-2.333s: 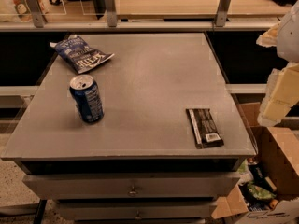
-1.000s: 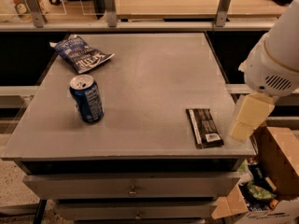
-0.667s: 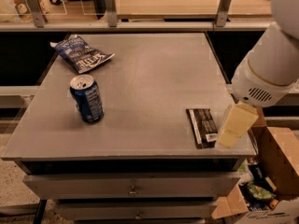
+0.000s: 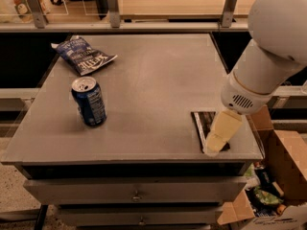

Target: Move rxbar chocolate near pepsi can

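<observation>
Jaws' opening cannot be told; gripper [image 4: 212, 148] hangs over the rxbar chocolate [image 4: 205, 120], well apart from the pepsi can [image 4: 89, 102].

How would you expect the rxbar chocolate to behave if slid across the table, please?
The rxbar chocolate lies thin and flat, so it would probably slide rather than roll or tip. Its wrapper looks smooth and may slip. It sits by the near right edge of the table, under the pincer, so a nudge could drop it.
</observation>
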Controlling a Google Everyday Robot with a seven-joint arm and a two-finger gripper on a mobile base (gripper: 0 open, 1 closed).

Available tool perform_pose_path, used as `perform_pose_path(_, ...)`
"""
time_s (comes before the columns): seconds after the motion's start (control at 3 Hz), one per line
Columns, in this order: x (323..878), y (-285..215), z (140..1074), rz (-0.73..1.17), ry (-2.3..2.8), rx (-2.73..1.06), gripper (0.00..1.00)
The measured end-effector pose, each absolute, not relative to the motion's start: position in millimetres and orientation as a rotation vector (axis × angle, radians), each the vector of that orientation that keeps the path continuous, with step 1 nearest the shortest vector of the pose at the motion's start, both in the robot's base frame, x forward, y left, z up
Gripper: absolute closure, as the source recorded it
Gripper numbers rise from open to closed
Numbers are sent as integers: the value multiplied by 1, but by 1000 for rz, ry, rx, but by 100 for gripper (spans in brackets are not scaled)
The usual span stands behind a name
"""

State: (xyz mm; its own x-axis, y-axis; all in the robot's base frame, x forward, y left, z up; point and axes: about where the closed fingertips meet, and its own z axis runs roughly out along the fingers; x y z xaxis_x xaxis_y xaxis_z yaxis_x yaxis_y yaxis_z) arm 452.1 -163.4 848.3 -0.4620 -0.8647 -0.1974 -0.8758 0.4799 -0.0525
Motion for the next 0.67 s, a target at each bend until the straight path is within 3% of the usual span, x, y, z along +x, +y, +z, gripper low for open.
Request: perform_pose_path(0.67, 458, -157, 821, 139, 2596, -1427, 0)
